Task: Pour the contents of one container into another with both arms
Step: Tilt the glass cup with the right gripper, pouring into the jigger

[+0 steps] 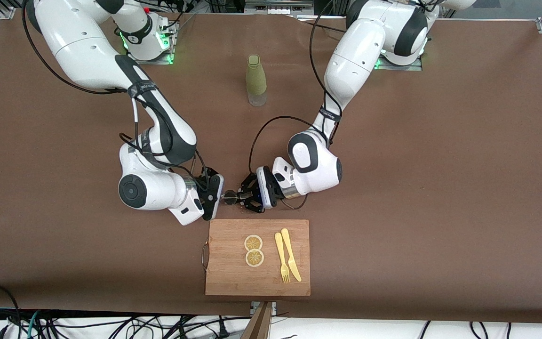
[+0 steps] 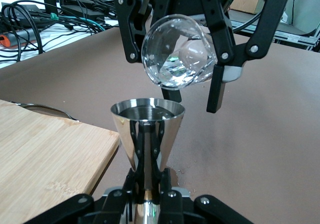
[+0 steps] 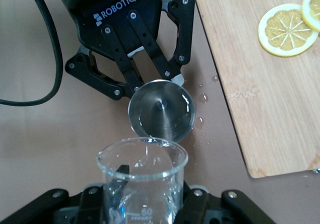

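The small clear glass cup (image 2: 176, 51), tilted on its side, hangs clamped in the right gripper (image 2: 175, 59) just above the round rim of the shiny steel hourglass jigger (image 2: 147, 134), which the left gripper (image 3: 142, 66) holds upright over the brown bench (image 1: 393, 188). Droplets (image 3: 202, 98) spot the bench beside the wooden cutting board (image 1: 258, 278), which carries two lemon slices (image 1: 253, 250) and a yellow fork and knife (image 1: 287, 255). An olive-green bottle (image 1: 256, 80) stands well apart, nearer the bases.

The brown surface (image 1: 440, 188) is carrying a wooden cutting board (image 1: 228, 278), a green bottle (image 1: 256, 80) and scattered water droplets (image 3: 203, 98).
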### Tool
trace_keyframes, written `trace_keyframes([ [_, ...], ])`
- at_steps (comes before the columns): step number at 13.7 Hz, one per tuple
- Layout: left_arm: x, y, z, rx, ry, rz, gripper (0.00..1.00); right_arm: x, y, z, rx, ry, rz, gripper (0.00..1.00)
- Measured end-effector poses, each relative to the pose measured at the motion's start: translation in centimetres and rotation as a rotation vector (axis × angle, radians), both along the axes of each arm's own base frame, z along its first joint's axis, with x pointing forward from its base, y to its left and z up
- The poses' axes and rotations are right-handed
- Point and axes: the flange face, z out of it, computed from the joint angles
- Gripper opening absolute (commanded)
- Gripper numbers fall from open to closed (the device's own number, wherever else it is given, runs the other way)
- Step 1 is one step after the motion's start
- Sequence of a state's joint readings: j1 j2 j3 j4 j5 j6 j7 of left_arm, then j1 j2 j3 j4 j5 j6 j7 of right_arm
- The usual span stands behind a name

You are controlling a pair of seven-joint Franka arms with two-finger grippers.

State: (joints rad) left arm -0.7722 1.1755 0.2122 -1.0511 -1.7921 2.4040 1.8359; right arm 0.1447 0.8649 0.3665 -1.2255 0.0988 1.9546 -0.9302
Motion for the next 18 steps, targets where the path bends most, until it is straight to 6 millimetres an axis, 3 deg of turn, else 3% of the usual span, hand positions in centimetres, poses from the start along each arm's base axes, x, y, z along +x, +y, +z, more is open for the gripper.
trace_keyframes([
  [12, 0.0, 0.0, 0.0, -0.002, 0.001, -0.003, 0.00, -0.3, 1.7, 0.9, -0.020, -0.026, 0.024, 0.40],
  [18, 0.0, 0.0, 0.0, -0.002, 0.001, -0.003, 0.00, -0.2, 1.5, 0.8, -0.052, -0.046, 0.042, 0.40],
])
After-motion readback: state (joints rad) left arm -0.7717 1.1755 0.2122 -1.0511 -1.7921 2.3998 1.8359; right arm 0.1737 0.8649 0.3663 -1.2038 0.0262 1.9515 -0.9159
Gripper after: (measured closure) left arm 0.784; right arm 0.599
